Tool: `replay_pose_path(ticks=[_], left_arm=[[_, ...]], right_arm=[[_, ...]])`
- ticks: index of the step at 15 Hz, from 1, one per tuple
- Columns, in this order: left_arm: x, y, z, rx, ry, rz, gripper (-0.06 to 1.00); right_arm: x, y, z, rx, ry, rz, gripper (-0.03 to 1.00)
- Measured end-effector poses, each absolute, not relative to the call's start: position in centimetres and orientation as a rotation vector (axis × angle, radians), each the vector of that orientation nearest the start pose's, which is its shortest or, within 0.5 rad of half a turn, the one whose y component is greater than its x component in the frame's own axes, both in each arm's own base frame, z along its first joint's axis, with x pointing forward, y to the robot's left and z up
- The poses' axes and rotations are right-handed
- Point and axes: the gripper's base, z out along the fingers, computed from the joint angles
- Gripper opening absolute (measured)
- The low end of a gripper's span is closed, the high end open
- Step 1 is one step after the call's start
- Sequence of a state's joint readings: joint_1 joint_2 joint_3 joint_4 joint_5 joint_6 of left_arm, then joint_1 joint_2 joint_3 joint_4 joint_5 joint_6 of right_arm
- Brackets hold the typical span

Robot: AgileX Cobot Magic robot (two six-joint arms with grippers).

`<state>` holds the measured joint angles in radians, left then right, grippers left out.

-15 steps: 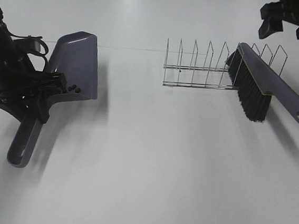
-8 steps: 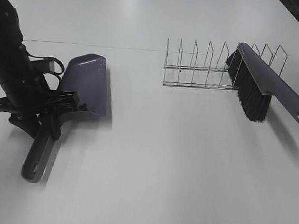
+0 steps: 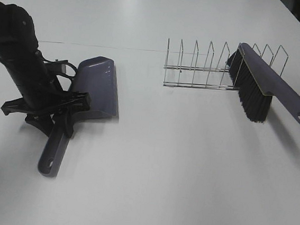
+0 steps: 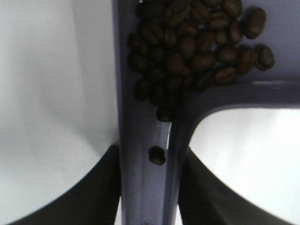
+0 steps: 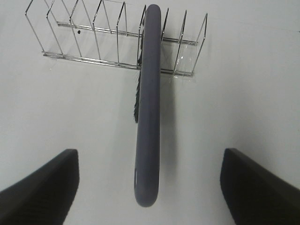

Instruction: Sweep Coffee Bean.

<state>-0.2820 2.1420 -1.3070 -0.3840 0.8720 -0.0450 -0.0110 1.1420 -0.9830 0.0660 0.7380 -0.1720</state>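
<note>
My left gripper [image 3: 64,116] is shut on the handle of the purple dustpan [image 3: 96,86] and holds it at the left of the table. In the left wrist view my black fingers [image 4: 105,187] clamp the handle [image 4: 149,168] from both sides. The coffee beans [image 4: 192,44] lie piled in the pan's back corner by the handle. I cannot make them out in the high view. The purple brush [image 3: 269,89] with black bristles leans on the wire rack [image 3: 196,69]. My right gripper [image 5: 150,161] is open above the brush handle [image 5: 147,117], apart from it.
The white table [image 3: 176,173] carries the wire rack at the back right. A tiny dark speck [image 5: 78,32] lies inside the rack. The right arm is out of the high view.
My left arm has carried the dustpan to the right and slightly nearer the front. The right gripper, seen at the top right a second ago, has left the high view.
</note>
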Motion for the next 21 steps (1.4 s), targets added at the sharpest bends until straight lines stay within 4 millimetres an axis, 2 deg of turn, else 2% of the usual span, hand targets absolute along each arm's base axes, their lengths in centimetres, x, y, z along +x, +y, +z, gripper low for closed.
replay_pose_path(ticks=[3, 6, 7, 10, 11, 13, 17, 21], left_arm=[[36.2, -13.2, 9.8, -0.002, 3.19, -0.446, 0.32], [36.3, -13.2, 9.8, 0.002, 3.179, -0.444, 0.33], [36.3, -13.2, 9.8, 0.004, 3.176, -0.444, 0.38], [36.5, -13.2, 10.1, 0.032, 3.156, -0.451, 0.69], [36.5, -13.2, 10.3, 0.039, 3.152, -0.446, 0.76], [36.5, -12.9, 11.0, 0.083, 3.135, -0.406, 0.8], [37.1, -9.8, 16.4, 0.1, 2.989, -0.362, 0.8], [36.8, -4.3, 20.6, 0.053, 2.924, -0.289, 0.8]], right_arm=[[20.1, 0.2, 32.6, -0.153, 2.352, -0.013, 0.73], [18.1, 0.2, 32.4, -0.152, 2.329, -0.015, 0.73], [17.3, 0.2, 32.5, -0.152, 2.309, -0.017, 0.73], [15.1, 0.3, 32.4, -0.152, 2.287, -0.017, 0.73], [14.5, 0.3, 32.2, -0.154, 2.298, -0.015, 0.73], [12.9, 0.3, 31.6, -0.157, 2.311, -0.012, 0.73], [8.7, 0.4, 29.6, -0.166, 2.343, 0.002, 0.73], [5.5, 0.5, 27.9, -0.166, 2.38, 0.012, 0.73]])
